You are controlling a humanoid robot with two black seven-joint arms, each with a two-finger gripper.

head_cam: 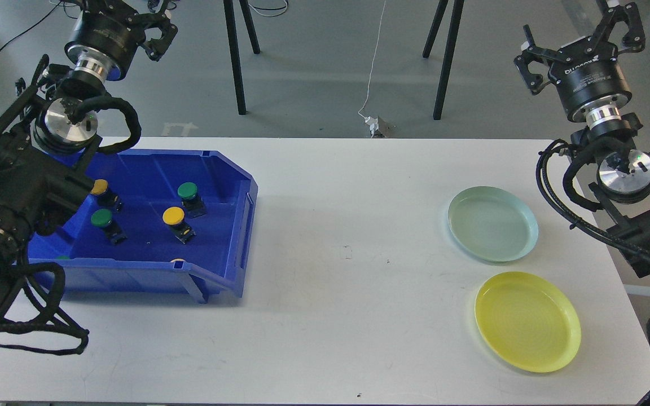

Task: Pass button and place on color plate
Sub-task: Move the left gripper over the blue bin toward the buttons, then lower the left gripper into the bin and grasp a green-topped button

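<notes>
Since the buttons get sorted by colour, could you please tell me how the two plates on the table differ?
The green plate is a pale, washed-out green, while the yellow plate is bright yellow. The green plate sits farther from the robot and the yellow plate nearer. The yellow plate looks somewhat larger in this view. Both are round, shallow, hold nothing, and lie apart on the right side of the white table.

Left gripper (133, 17) cut off above.
</notes>
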